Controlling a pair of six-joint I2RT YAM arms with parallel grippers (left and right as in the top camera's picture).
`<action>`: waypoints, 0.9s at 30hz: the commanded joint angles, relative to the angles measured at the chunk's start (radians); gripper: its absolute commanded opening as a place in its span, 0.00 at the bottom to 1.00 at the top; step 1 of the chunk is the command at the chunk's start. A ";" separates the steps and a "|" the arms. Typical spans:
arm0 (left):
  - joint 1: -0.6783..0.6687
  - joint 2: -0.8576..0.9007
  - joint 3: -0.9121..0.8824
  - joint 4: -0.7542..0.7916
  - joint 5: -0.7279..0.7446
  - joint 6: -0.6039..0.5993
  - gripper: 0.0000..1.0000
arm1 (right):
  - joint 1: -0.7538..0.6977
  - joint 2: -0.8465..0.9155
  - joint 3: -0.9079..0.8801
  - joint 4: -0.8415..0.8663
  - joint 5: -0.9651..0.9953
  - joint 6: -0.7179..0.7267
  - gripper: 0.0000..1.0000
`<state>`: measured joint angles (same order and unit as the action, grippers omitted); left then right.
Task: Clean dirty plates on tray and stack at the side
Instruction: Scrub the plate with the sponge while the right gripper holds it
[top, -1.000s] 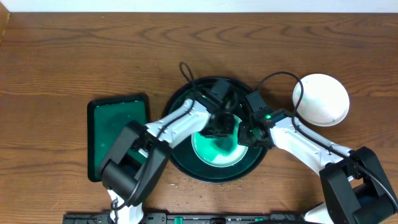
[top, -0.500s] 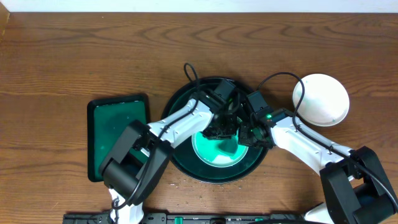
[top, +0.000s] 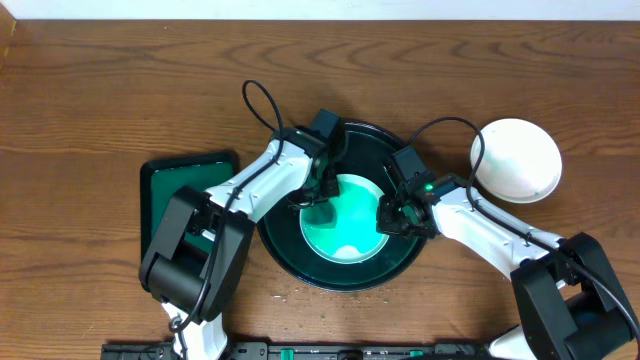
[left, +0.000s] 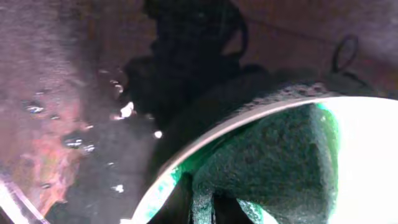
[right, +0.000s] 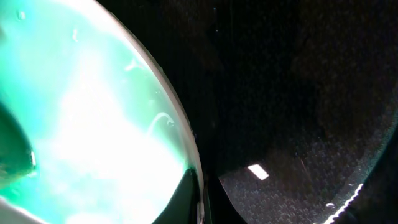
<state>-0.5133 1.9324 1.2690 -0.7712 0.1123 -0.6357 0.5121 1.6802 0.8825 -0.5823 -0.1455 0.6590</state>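
Note:
A pale mint plate (top: 345, 225) with green smears lies in the round dark tray (top: 290, 245). My left gripper (top: 320, 205) is shut on a dark green sponge (left: 267, 155) and presses it on the plate's left rim (left: 249, 118). My right gripper (top: 385, 218) is shut on the plate's right rim (right: 189, 162), one finger inside and one outside. The mint plate (right: 81, 118) fills the left of the right wrist view, with the tray floor (right: 298, 93) beside it. A white plate (top: 515, 160) lies on the table right of the tray. A second mint plate is not visible.
A smaller rectangular dark green tray (top: 185, 215) lies left of the round tray, under the left arm. Both arms' cables loop over the round tray's far rim. Water drops lie on the wood near the tray's front edge.
My left gripper has swept the sponge from the plate's middle to its left rim, uncovering more of the mint plate. The right gripper has kept its hold on the right rim.

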 joint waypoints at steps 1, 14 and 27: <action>0.056 0.080 -0.068 -0.090 -0.341 -0.006 0.07 | 0.000 0.033 -0.010 -0.015 0.043 -0.002 0.01; -0.103 0.080 -0.067 0.109 0.420 0.240 0.07 | 0.000 0.033 -0.010 -0.024 0.043 -0.002 0.01; -0.014 0.080 -0.067 0.385 0.425 0.037 0.07 | 0.000 0.033 -0.010 -0.043 0.043 -0.002 0.01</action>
<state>-0.5621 1.9587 1.2144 -0.4870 0.4976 -0.5243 0.5098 1.6817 0.8890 -0.6067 -0.1287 0.6594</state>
